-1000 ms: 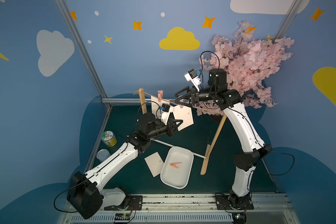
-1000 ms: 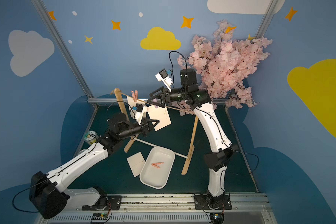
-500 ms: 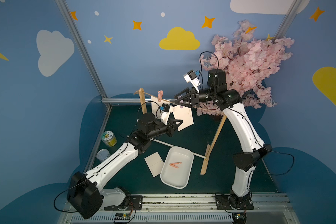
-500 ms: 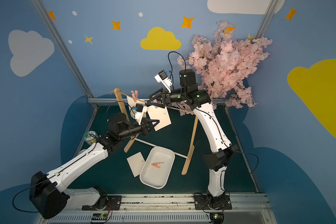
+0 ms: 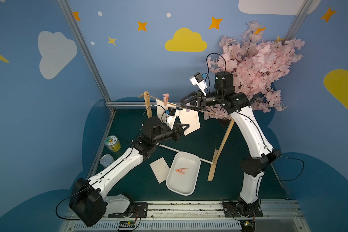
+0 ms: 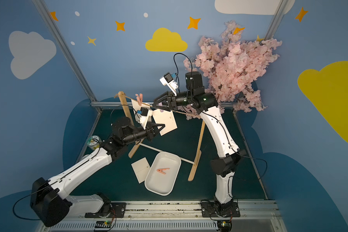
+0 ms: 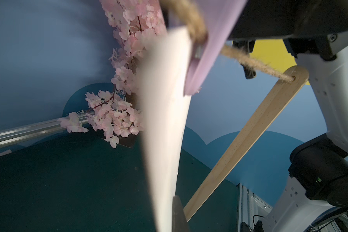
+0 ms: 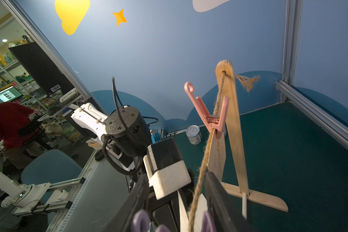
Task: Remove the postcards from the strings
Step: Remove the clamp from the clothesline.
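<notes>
The strings (image 5: 213, 114) are one tan twine running between two wooden uprights (image 5: 223, 144). A pink clothespin (image 5: 165, 98) pins one of the postcards (image 5: 160, 107) near the left upright. A purple clothespin (image 6: 161, 110) pins a second postcard (image 5: 191, 122) at mid-span. My right gripper (image 5: 183, 103) straddles the twine (image 8: 201, 176), its fingers (image 8: 219, 198) pressed against the purple peg's handles (image 8: 140, 221). My left gripper (image 5: 186, 127) is shut on that card's lower corner (image 7: 165, 160). A third postcard (image 6: 141, 169) lies flat on the table.
A white tray (image 5: 197, 160) beside the flat card holds an orange clothespin (image 5: 181, 170). Two cans (image 5: 113, 143) stand at the table's left edge. A pink blossom branch (image 5: 259, 66) fills the back right. A white rod (image 5: 169, 149) joins the uprights' feet.
My right gripper's jaws have narrowed around the purple clothespin and shifted slightly toward it. The left gripper holds the card's corner as before.
</notes>
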